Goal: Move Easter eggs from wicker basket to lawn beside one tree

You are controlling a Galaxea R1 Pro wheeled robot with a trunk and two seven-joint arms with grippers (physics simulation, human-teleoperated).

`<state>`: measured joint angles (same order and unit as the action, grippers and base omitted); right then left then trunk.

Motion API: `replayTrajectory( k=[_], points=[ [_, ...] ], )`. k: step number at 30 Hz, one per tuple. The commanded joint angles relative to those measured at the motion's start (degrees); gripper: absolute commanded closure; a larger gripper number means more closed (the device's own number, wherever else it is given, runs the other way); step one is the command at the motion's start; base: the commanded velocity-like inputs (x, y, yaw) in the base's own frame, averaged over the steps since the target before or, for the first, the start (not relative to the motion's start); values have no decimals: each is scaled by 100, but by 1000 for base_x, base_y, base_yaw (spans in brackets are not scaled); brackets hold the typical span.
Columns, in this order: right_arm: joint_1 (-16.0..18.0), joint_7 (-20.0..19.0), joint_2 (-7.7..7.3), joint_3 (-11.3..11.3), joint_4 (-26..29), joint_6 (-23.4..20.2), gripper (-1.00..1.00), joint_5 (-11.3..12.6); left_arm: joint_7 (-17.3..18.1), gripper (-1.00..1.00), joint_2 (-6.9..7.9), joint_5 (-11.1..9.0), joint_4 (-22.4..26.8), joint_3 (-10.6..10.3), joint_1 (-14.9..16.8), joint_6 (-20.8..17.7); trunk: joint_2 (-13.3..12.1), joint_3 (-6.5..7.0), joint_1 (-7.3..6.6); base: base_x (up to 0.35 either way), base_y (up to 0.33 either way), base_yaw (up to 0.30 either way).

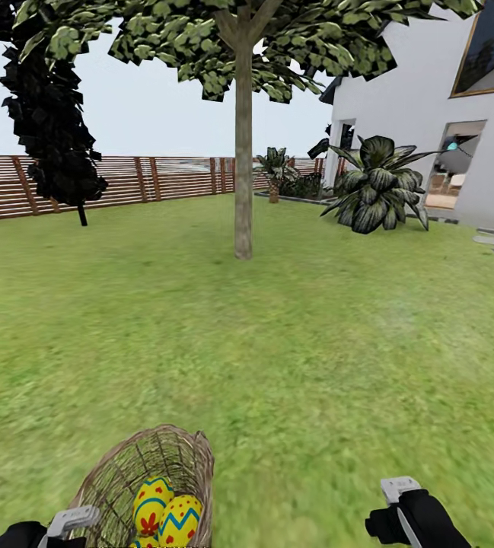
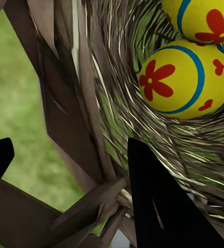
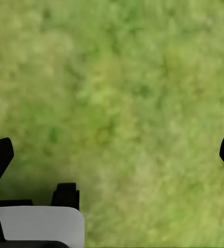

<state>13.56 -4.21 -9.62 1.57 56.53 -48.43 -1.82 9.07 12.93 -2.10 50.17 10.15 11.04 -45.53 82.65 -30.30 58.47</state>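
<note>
The wicker basket [image 1: 148, 472] hangs tilted at the lower left of the head view, over the lawn [image 1: 315, 342]. Its mouth faces me, and Easter eggs [image 1: 180, 521] lie inside, yellow with blue and red patterns. My left gripper [image 2: 70, 165] is shut on the basket's rim [image 2: 65, 119], one finger outside the weave and one inside. Two eggs [image 2: 187, 77] rest just beyond the inner finger. My right gripper [image 3: 112, 155] is open above bare grass [image 3: 112, 77], holding nothing. The tree [image 1: 243, 152] with a straight grey-brown trunk stands ahead, mid-lawn.
An all-black tree [image 1: 49, 114] stands at the left by the brown slat fence [image 1: 163, 179]. A broad-leafed plant [image 1: 376, 190] and the white house [image 1: 429, 99] are at the right. Open grass lies between me and the trunk.
</note>
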Motion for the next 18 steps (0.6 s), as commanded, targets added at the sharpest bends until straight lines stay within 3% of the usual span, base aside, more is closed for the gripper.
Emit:
replayTrajectory(
  k=[1,18],
  points=[
    [0,-28,-5,10,2,-26,-100,-21,25,100,-1,-43,9,13,4,-35,3,-6,3,339,0,0],
    [0,-21,-5,10,-3,-26,-100,-20,16,100,-45,-22,-7,-4,4,-35,3,-6,3,339,0,0]
  ],
)
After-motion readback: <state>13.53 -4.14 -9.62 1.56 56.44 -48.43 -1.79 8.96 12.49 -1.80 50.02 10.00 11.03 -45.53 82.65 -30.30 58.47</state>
